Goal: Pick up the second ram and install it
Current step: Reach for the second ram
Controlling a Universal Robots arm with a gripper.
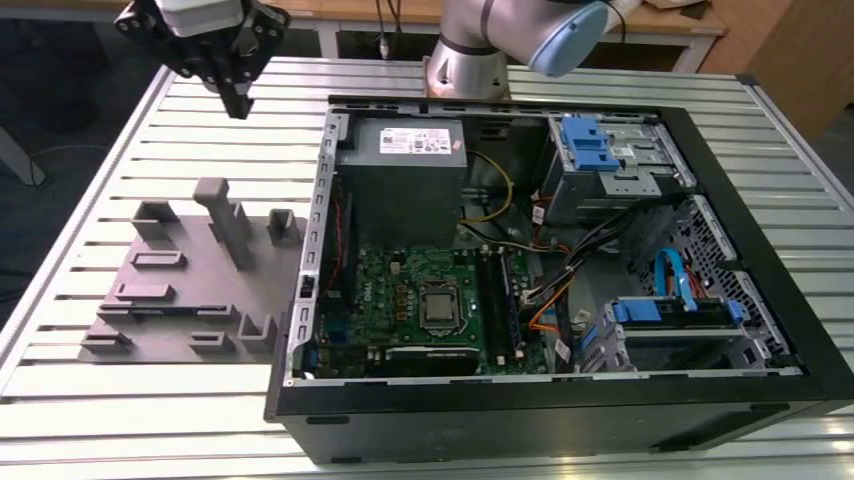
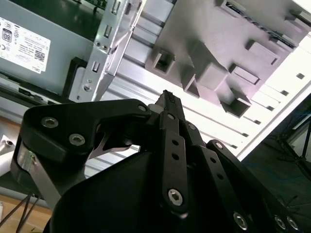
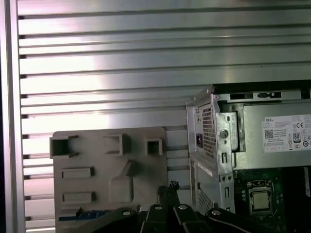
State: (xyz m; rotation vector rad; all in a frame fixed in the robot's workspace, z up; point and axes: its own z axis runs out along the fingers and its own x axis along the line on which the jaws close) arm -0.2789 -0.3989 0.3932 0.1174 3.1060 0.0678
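The second ram point(image 3: 90, 213), a thin dark blue memory stick, shows as a short blue strip lying in the gray plastic tray of moulded blocks and pockets point(image 3: 141, 170). The black linkage of the gripper point(image 3: 169, 187) cuts off its near edge in the first wrist view, but its chips and full length show in the second. In the exterior view the stick shows as a thin dark strip on the tray point(image 1: 187, 290).

The black two-finger gripper point(image 1: 240, 105) hangs above the far part of the slatted aluminium table point(image 1: 80, 250), well apart from the tray and touching nothing. In the second wrist view its fingers meet at the tip point(image 2: 167, 97), closed together with nothing between them.

The tray lies just beside the wall of the open black computer case point(image 1: 534, 410), on the exterior view's left of it. Bare slats stretch around the tray's other sides.

Inside the case, cables hide part of the green motherboard point(image 1: 400, 290). The gray power supply box point(image 1: 400, 165) carries a white printed label point(image 3: 286, 133); its small print is hard to make out.
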